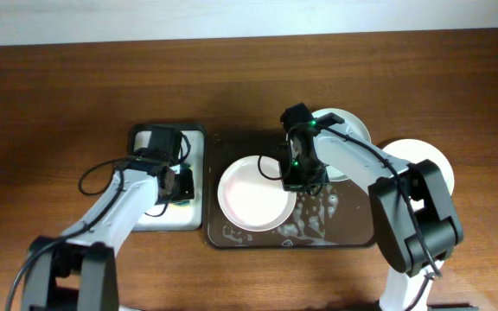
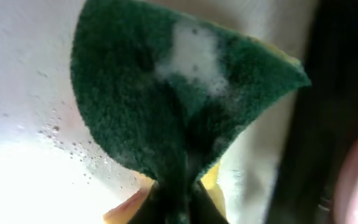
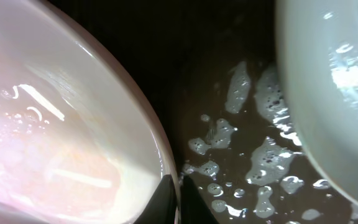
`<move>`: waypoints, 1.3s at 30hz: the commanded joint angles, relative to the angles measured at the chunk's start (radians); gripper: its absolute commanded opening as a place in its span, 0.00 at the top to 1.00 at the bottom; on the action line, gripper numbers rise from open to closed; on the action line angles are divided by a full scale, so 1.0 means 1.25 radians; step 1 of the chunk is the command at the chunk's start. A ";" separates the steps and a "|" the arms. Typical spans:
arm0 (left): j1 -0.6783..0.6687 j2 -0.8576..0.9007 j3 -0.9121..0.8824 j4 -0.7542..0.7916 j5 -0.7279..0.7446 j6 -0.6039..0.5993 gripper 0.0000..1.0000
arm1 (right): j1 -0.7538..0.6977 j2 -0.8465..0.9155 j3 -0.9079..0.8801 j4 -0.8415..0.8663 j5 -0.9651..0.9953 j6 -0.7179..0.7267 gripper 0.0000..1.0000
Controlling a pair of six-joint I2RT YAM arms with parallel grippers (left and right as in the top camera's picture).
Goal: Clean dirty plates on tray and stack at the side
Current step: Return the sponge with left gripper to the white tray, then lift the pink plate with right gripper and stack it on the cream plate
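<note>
A white plate (image 1: 251,192) lies on the dark brown tray (image 1: 353,233), which is flecked with foam. My right gripper (image 1: 296,180) is shut on this plate's right rim; the right wrist view shows the rim (image 3: 73,137) pinched between the fingers (image 3: 178,196). A pale plate (image 1: 346,130) sits at the tray's back right, seen close in the right wrist view (image 3: 328,93). Another white plate (image 1: 422,160) lies on the table to the right of the tray. My left gripper (image 1: 180,183) is shut on a green and yellow sponge (image 2: 179,93) over the small white tray (image 1: 150,220).
The sponge tray's white lining (image 2: 17,143) is wet with droplets. Foam puddles (image 3: 253,155) cover the brown tray's floor between the two plates. Bare wooden table (image 1: 59,104) lies around both trays.
</note>
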 commanded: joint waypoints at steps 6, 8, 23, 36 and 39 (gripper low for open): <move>0.004 0.044 -0.007 0.004 -0.054 0.009 0.44 | 0.004 -0.212 0.012 -0.025 0.237 -0.015 0.96; 0.004 0.044 -0.007 -0.009 -0.053 0.009 0.38 | 0.004 -0.251 0.012 -0.029 0.258 -0.034 0.96; 0.004 0.044 -0.007 -0.106 0.021 0.009 0.32 | 0.157 -0.304 0.013 -0.050 0.718 -0.045 0.96; 0.004 0.044 -0.007 -0.091 0.023 0.009 1.00 | 0.297 -0.304 0.013 -0.048 0.895 -0.009 0.96; 0.004 0.044 -0.006 -0.091 0.023 0.008 1.00 | 0.297 -0.304 0.014 -0.048 0.907 -0.009 0.96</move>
